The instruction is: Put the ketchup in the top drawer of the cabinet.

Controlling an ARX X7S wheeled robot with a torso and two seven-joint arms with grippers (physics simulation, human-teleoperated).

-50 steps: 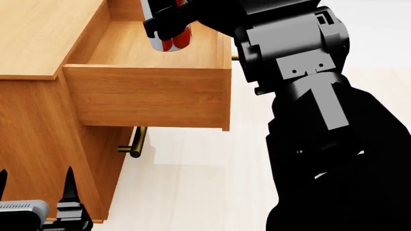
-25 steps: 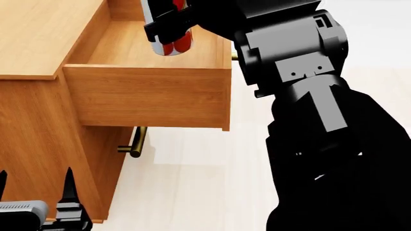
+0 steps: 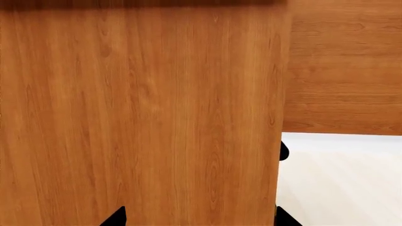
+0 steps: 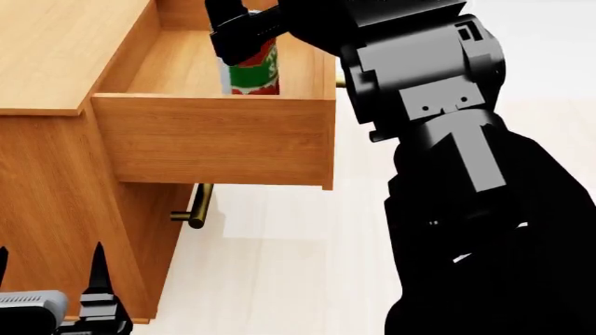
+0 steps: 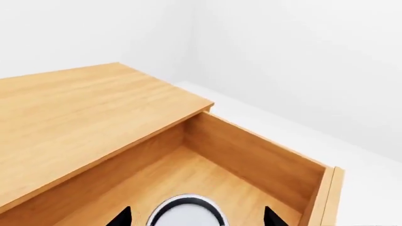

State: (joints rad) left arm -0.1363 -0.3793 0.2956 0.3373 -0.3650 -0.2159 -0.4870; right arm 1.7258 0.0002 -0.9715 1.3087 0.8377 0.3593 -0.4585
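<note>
Ketchup (image 4: 253, 70) upright inside the pulled-out top drawer (image 4: 214, 139), red label with green band showing above the drawer's front wall, silver lid visible from above in the right wrist view (image 5: 187, 214). Right gripper (image 4: 244, 33) directly over the can, black fingers (image 4: 228, 42) down around its upper part; dark fingertips either side of the silver lid in the right wrist view; cannot tell whether pinching the can or just spread beside it. Drawer box light-brown wood, bare floor around the can. Cabinet (image 4: 56, 49) flat-topped, same wood, top bare at the drawer's far side. Lower drawer's brass handle (image 4: 195, 209) visible below the open drawer. Left gripper (image 4: 56, 300) low beside the cabinet's side, fingers spread, nothing between them; left wrist view filled with the cabinet's wooden side panel (image 3: 138, 117) close up. Pale floor (image 4: 279, 265) beneath.
</note>
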